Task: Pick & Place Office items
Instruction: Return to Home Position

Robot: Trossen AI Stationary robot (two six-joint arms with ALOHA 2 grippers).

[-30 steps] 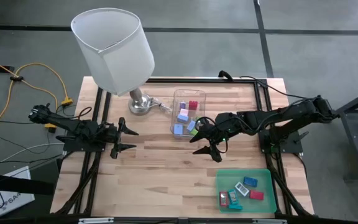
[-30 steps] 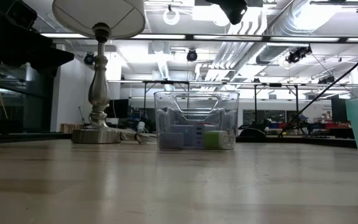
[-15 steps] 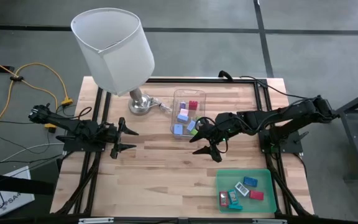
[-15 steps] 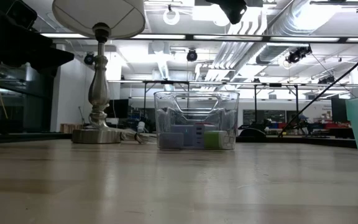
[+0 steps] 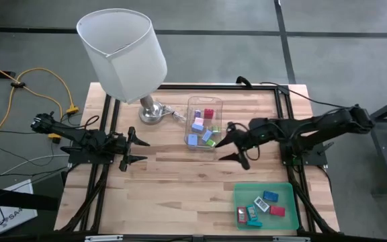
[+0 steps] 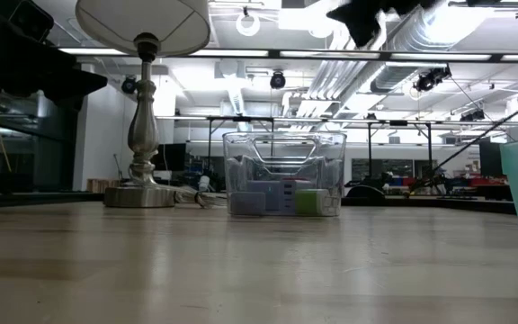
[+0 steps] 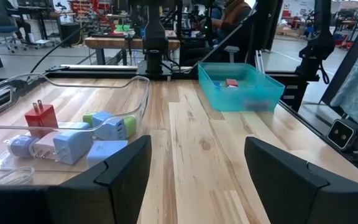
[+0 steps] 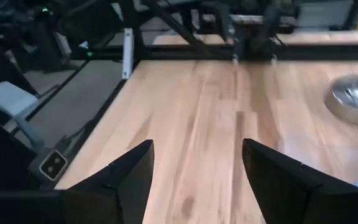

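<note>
Hovering just beside the clear box [image 5: 204, 99] holding office items [image 5: 198, 124], right gripper [image 5: 232, 150] is spread, empty. Left gripper [image 5: 144, 150], well apart from the box, is likewise spread.

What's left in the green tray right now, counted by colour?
Green tray, high view:
Red pieces: 2
Blue piece: 1
Teal pieces: 2
Whitish piece: 1
Total: 6
Left gripper waits open at the table's left edge; right gripper hangs open near the clear bin.
</note>
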